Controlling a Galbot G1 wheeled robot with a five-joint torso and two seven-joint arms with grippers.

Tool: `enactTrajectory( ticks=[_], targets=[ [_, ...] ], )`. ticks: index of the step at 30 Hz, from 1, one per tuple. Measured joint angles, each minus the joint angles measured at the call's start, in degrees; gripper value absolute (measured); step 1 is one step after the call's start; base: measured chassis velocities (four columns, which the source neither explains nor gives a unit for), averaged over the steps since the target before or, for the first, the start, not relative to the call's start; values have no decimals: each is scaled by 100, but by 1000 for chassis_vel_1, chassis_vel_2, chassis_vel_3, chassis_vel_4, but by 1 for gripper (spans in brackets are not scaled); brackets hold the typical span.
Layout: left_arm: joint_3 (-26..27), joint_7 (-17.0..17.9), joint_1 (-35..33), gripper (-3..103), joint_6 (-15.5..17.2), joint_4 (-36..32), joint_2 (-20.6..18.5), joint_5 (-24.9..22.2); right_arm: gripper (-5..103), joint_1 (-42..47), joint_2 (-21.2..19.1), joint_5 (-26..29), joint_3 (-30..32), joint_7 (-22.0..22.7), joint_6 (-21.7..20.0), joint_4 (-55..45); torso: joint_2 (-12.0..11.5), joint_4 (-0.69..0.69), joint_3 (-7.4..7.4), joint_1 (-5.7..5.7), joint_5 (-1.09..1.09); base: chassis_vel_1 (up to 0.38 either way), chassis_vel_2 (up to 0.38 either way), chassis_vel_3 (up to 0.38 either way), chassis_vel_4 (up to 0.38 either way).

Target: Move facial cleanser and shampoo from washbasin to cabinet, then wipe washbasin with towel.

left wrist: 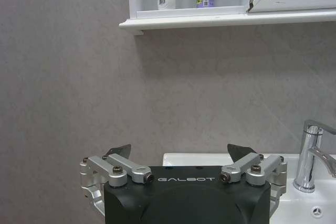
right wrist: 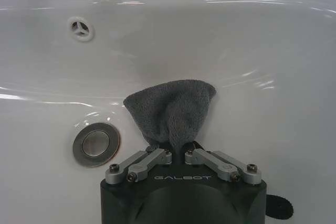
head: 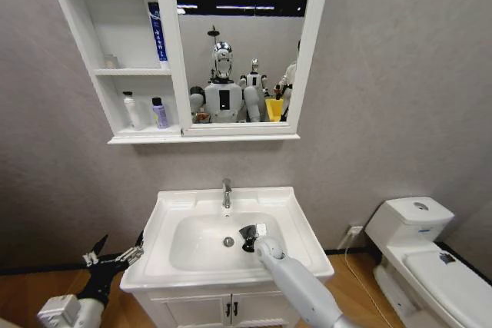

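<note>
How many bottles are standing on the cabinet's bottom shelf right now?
2. A white bottle stands on the left of the cabinet's bottom shelf, and a purple bottle with a dark cap stands just right of it. The frame could be hiding something further back.

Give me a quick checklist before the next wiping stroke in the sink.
1. Small dark grey towel clamped in right claw: ok.
2. Towel pressed against the white ceramic washbasin bowl: cannot tell.
3. White bottle and purple bottle on the bottom shelf of the white wall cabinet: ok.
4. Left claw open, beside the basin's left edge, away from the wiping: ok.
5. Chrome faucet apart from the right claw: ok.
</note>
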State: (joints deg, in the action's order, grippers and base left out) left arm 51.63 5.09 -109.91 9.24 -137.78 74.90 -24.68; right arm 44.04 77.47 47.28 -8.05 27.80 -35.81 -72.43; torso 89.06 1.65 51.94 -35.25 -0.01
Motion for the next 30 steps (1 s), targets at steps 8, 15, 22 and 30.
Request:
enactTrajectory(
  ticks=[8, 15, 22, 30],
  targets=[
    [0, 0, 0, 100, 0, 0, 0, 0, 6, -64, 221, -65, -179, -317, 174, 215, 0, 0, 0, 0, 1, 0, 0, 0, 0],
    [0, 0, 0, 100, 0, 0, 0, 0, 6, -61, 269, -91, -220, -352, 208, 253, 0, -1, 0, -1, 1, 0, 0, 0, 0],
    [0, 0, 0, 100, 0, 0, 0, 0, 6, 132, 36, -42, -96, -108, 68, -85, 0, -2, 0, -1, 2, 0, 0, 0, 0],
    [0, 0, 0, 100, 0, 0, 0, 0, 6, 469, -299, 9, 240, 102, -2, -587, 0, 0, 0, -1, 2, 0, 0, 0, 0]
  ],
)
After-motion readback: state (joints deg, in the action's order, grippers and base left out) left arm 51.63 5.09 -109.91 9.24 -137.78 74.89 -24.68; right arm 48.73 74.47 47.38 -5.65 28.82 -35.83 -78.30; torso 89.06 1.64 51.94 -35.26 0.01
